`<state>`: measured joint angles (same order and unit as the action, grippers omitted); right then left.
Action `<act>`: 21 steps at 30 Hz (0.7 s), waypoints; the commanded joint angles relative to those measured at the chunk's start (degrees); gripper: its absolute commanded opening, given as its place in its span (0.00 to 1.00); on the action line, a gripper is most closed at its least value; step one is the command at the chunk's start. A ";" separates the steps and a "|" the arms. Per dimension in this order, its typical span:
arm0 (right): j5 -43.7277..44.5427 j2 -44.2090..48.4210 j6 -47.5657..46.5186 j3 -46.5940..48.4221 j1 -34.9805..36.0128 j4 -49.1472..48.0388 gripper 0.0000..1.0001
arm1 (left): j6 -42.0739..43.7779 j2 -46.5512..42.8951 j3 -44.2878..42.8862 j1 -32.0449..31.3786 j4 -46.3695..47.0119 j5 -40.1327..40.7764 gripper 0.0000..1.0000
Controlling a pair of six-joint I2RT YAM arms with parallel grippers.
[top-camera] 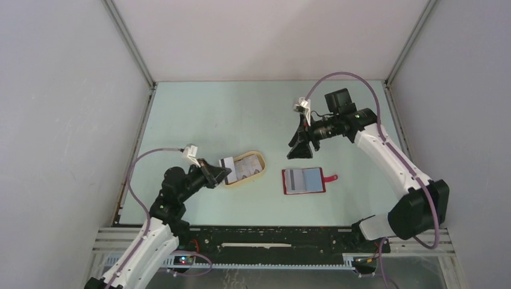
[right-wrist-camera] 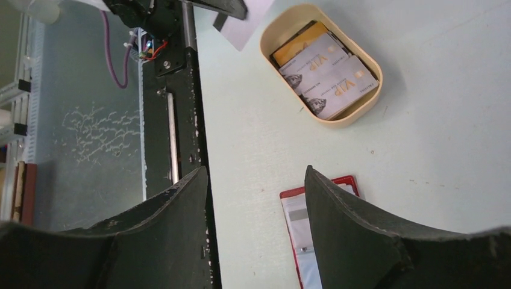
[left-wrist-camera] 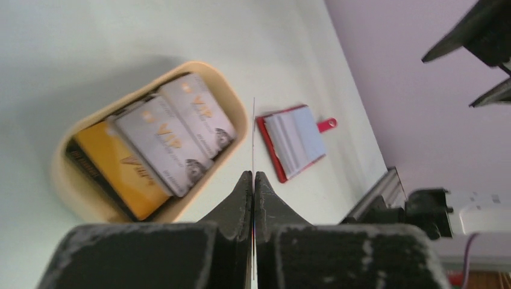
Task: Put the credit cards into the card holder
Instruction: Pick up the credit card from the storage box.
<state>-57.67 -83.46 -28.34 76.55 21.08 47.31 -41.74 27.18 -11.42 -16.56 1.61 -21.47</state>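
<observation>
White arm links (top-camera: 390,158), black joints (top-camera: 417,211), black jaws, purple cables (top-camera: 340,74)

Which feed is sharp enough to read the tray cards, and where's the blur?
Right wrist: tray cards sharp, VIP print readable. Left wrist: same cards soft; held card in the left pincer shows as a thin edge-on line. Top: evenly lit, print too small.

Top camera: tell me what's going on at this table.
The left hand is shut on one silvery card, holding it by the beige tray, where more cards lie. The red card holder lies open on the table to the tray's right. The right hand hangs open near it, holding nothing.
</observation>
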 commanded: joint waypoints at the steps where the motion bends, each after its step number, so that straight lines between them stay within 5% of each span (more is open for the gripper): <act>1: -2.68 6.41 -4.84 -2.26 -0.08 1.24 0.70 | 3.45 1.22 -3.52 -6.34 8.75 1.25 0.00; 8: -5.73 12.52 -7.86 -7.41 -0.54 0.78 0.79 | 8.21 3.78 -2.38 -17.83 18.64 7.14 0.00; 21: -16.09 7.67 -10.31 -8.00 -2.62 6.61 0.79 | 12.22 14.27 0.06 -29.56 34.95 16.78 0.00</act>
<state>-69.45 -74.81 -37.01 68.60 18.39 52.10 -32.36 37.76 -11.38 -44.01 28.40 -8.88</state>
